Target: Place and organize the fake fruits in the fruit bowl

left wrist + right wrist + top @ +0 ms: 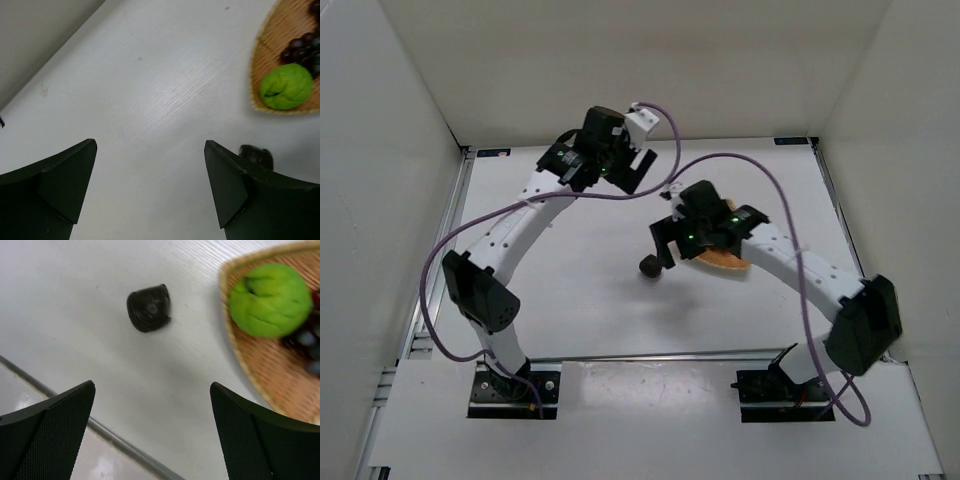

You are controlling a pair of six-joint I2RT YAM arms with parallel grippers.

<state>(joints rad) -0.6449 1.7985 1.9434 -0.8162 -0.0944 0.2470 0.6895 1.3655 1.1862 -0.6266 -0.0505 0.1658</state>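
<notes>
Left gripper (150, 146) and right gripper (152, 386) are both wide open, holding nothing. Green fruit (270, 299) and grapes (302, 50) sit side by side in the basket (265, 370). Dark fruit (148, 308) is out on the table (580, 300), about 9 o'clock of the basket.

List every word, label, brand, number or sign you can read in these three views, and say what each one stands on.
No text can be read in any view.
Left corner patch at the table's far edge: too small to read.
Right corner patch at the table's far edge: too small to read.
Basket, green fruit, grapes, dark fruit: no markings show.
</notes>
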